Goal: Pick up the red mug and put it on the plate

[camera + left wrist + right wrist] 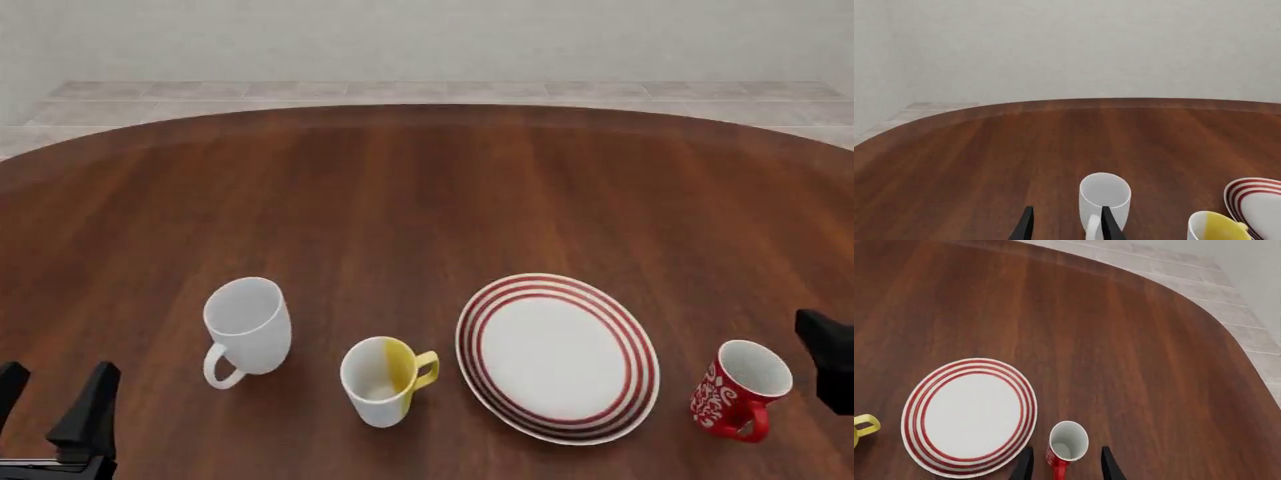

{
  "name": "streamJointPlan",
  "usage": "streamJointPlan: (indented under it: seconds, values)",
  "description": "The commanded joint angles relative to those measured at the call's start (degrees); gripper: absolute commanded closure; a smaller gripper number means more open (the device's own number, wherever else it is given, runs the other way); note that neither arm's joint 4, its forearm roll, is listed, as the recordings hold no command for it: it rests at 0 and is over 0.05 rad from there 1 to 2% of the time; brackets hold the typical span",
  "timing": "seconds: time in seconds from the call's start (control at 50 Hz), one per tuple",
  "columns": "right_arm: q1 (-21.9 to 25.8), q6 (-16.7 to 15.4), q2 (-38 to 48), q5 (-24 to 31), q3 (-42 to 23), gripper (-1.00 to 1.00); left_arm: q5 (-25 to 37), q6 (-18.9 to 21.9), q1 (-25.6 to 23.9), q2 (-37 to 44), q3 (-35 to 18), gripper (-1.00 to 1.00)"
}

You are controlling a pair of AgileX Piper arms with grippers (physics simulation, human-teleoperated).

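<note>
The red mug [738,388] with its white swirls stands upright on the table, just right of the plate [558,357], handle toward the near edge. In the right wrist view the red mug [1067,444] shows between the two dark fingers of my right gripper [1066,452], which is open and not touching it. From the front, only a dark part of the right gripper [827,348] shows at the right edge, close beside the mug. The plate [967,416] is bare. My left gripper [56,385] is open at the near left, holding nothing.
A plain white mug [247,325] stands left of centre, and a white-and-yellow mug [383,378] sits between it and the plate. The left wrist view shows the white mug [1104,199] ahead of the fingers. The round wooden table [427,200] ends in a curved far edge.
</note>
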Motion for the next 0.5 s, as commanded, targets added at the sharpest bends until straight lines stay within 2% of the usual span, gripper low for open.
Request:
streamJointPlan:
  seconds: [0.02,0.4,0.5]
  values:
    - [-1.3,-0.1,-1.0,-1.9,5.1,-1.0,0.0,0.0,0.0,0.0,0.0,-1.0]
    - [-3.3,2.4,-1.5,-4.4,11.4,-1.0,0.0,0.0,0.0,0.0,0.0,-1.0]
    - [-3.2,2.2,-1.2,-5.2,12.1,-1.0,0.0,0.0,0.0,0.0,0.0,-1.0]
